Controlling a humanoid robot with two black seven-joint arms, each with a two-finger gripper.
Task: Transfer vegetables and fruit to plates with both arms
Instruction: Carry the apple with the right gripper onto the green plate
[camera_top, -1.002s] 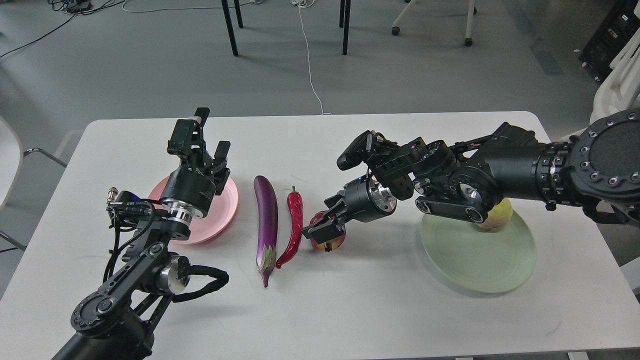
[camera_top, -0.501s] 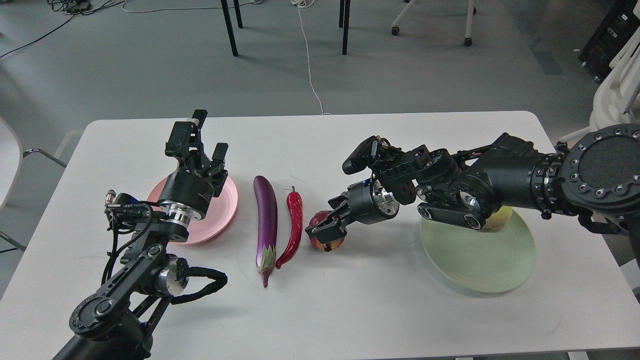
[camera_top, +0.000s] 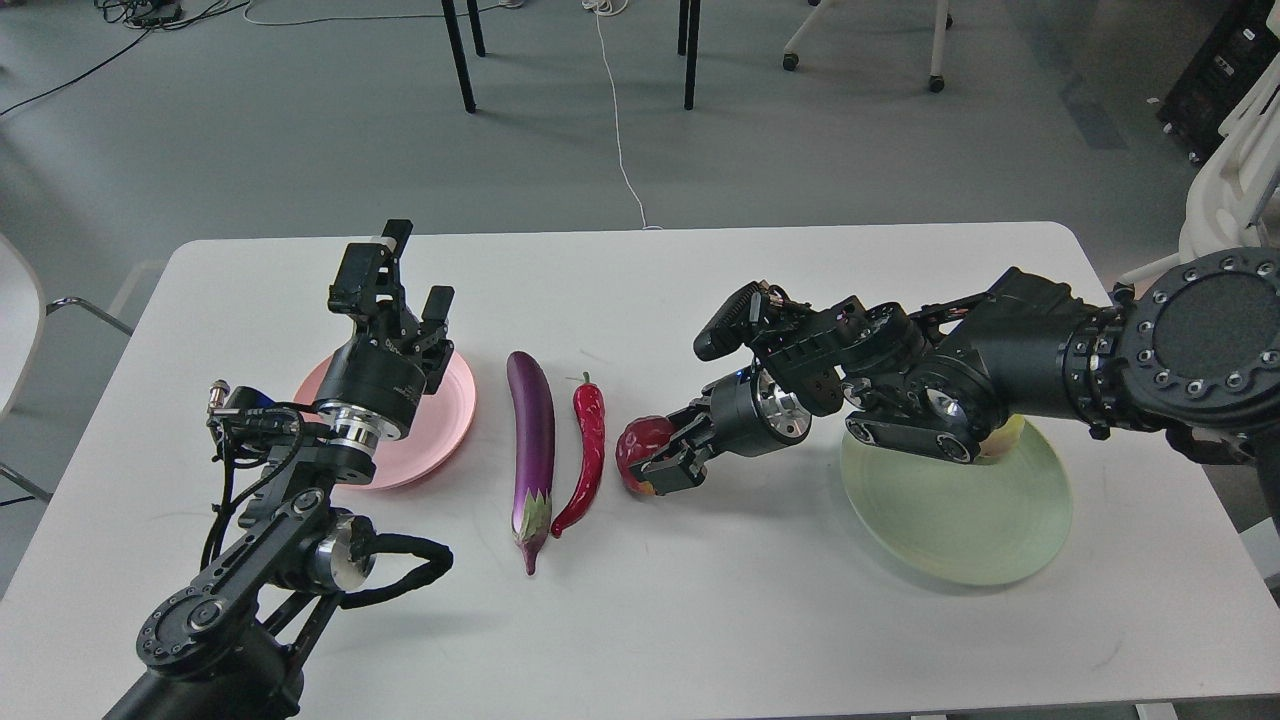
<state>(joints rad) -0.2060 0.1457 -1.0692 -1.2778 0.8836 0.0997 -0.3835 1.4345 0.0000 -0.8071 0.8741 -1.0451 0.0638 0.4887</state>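
White table (camera_top: 700, 620): right gripper (camera_top: 668, 462) fingers clamp the apple (camera_top: 640, 442) beside chili (camera_top: 590, 455) and eggplant (camera_top: 533, 435). Left gripper (camera_top: 405, 285), fingers apart, hovers over pink plate (camera_top: 445, 420). Arm hides most of the fruit (camera_top: 1005, 437) on green plate (camera_top: 960, 520).

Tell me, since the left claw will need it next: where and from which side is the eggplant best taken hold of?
Probably the eggplant's straight middle, from above, fingers across its width. It lies flat, lengthwise away from the robot, stem cap nearest, and tapers there. The chili pepper lies close on its right, nearly touching near the stem, so the middle gives more finger room. The left claw hangs over the pink plate.
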